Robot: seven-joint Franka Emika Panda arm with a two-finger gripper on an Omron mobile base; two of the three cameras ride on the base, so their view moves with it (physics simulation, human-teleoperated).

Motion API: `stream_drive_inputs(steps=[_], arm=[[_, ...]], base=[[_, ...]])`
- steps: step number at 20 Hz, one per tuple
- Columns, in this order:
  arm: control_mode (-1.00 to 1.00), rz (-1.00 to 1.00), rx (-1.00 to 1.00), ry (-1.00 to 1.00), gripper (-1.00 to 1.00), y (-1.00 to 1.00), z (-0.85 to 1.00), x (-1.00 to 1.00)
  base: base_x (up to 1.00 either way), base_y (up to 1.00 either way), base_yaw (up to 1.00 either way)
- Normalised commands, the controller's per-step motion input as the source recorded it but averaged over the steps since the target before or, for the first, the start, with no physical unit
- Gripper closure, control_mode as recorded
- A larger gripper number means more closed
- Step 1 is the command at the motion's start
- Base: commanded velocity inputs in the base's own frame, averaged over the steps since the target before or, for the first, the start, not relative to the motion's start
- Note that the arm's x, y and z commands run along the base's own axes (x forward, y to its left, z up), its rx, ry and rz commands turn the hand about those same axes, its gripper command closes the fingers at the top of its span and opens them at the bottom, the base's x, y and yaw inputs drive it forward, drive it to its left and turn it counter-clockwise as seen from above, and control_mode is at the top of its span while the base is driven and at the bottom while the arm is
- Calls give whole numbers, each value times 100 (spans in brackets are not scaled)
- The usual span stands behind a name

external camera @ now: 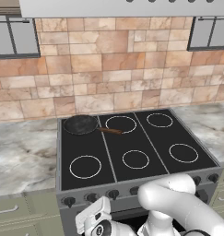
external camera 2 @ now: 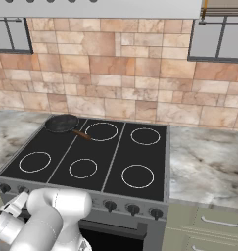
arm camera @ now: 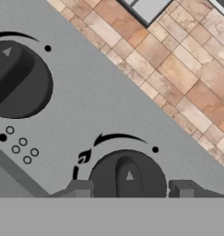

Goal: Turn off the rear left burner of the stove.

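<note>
**Ana:** Fingers first, please. What do the two small grey finger tips (arm camera: pixel 79 188) do in the hand view?

**Ben:** They stand apart, one on each side of a round black knob with a white arrow mark (arm camera: pixel 127 177). The two-finger gripper (arm camera: pixel 129 189) is spread about as wide as the knob. I think the tips do not press it yet, but the lower edge of that view cuts them off, so I cannot be sure they touch.

**Ana:** And the burner of the task?

**Ben:** The rear left burner (external camera: pixel 80 123) is in the far left corner of the wide grey steel stove with the black glass top (external camera: pixel 132 138). A dark round frying pan with a brown handle (external camera: pixel 81 124) sits on it and hides its white ring.

**Ana:** How far is the work?

**Ben:** The approach looks done; in my judgement the grip and the turn are left. A second black knob (arm camera: pixel 16 85) is just beside, so choosing the right one matters.

**Ana:** Any writing?

**Ben:** No brand or words. Only a small dot diagram (arm camera: pixel 19 145) on the panel, a curved scale line and a small flame-like sign.
</note>
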Motion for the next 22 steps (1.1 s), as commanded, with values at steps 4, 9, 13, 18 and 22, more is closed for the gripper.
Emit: stream_drive_inputs(steps=[4,9,13,18,22], arm=[[-100,0,0,-1,-100,4,0,20],[-100,0,0,-5,-100,0,8,7],[-100,0,0,-5,100,0,11,8],[-100,0,0,-5,100,0,9,6],[-100,0,0,-4,100,0,22,0]], base=[[0,0,0],[0,0,0],[0,0,0],[0,0,0],[0,0,0]])
